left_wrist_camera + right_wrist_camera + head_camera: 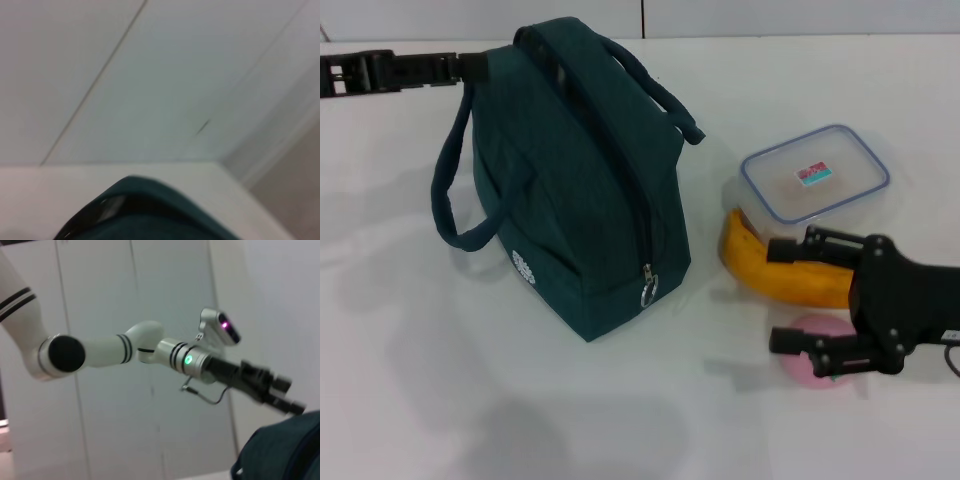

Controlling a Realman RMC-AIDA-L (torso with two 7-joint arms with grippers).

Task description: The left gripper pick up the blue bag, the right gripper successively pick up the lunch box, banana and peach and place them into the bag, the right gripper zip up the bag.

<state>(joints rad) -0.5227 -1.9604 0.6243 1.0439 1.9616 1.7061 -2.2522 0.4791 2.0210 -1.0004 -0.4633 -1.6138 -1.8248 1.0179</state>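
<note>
The blue bag (580,190) stands upright in the middle of the white table, its zipper open and the ring pull (648,290) hanging at the near end. One handle droops to the left. My left gripper (470,68) reaches in from the far left to the bag's top far corner, also seen as the left gripper (282,396) above the bag (285,450). To the bag's right sit the lunch box (815,175), the banana (775,275) in front of it, and the peach (810,365), partly hidden. My right gripper (782,295) hovers open over banana and peach.
The table's far edge meets a pale wall (770,15). Teal bag fabric (150,215) fills the bottom of the left wrist view. The left arm's silver segment with its green light (188,360) shows in the right wrist view.
</note>
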